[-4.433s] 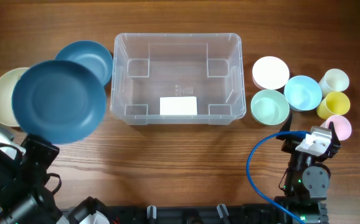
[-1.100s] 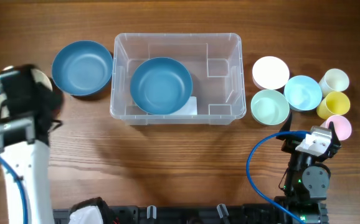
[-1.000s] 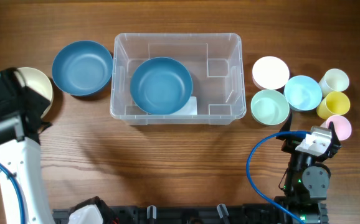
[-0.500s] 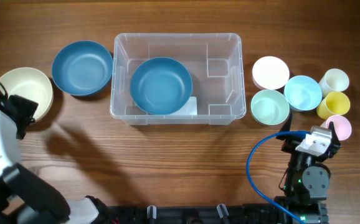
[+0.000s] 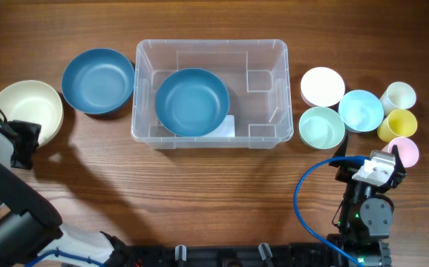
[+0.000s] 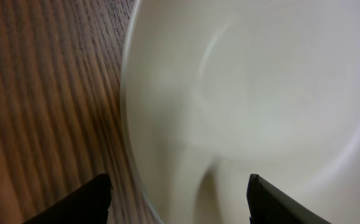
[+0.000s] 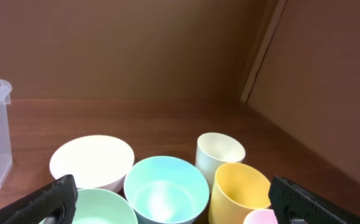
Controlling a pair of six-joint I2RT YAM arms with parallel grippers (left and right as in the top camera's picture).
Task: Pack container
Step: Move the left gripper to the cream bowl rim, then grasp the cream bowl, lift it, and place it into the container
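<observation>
The container (image 5: pixel 211 43), a clear rectangular bin, stands at the table's middle with a dark blue bowl (image 5: pixel 191 101) on its floor. A second dark blue bowl (image 5: pixel 98 81) sits to its left, and a cream bowl (image 5: pixel 27 111) lies further left. My left gripper (image 5: pixel 27 137) is at the cream bowl's near edge. In the left wrist view the cream bowl (image 6: pixel 261 93) fills most of the frame, and its rim runs between the open fingers of my left gripper (image 6: pixel 180 200) without touching them. My right gripper (image 7: pixel 174 202) rests open and empty at the front right.
Right of the container stand a white bowl (image 5: pixel 322 86), a mint bowl (image 5: pixel 321 127) and a light blue bowl (image 5: pixel 361 110). Beyond them are cream (image 5: pixel 398 96), yellow (image 5: pixel 397 124) and pink (image 5: pixel 404 151) cups. A blue cable (image 5: pixel 303 193) loops by the right arm.
The dark blue bowl, held aloft at first, now lies in the container. My left arm swung down to the cream bowl's near edge and its jaws widened. The right arm stayed still.
</observation>
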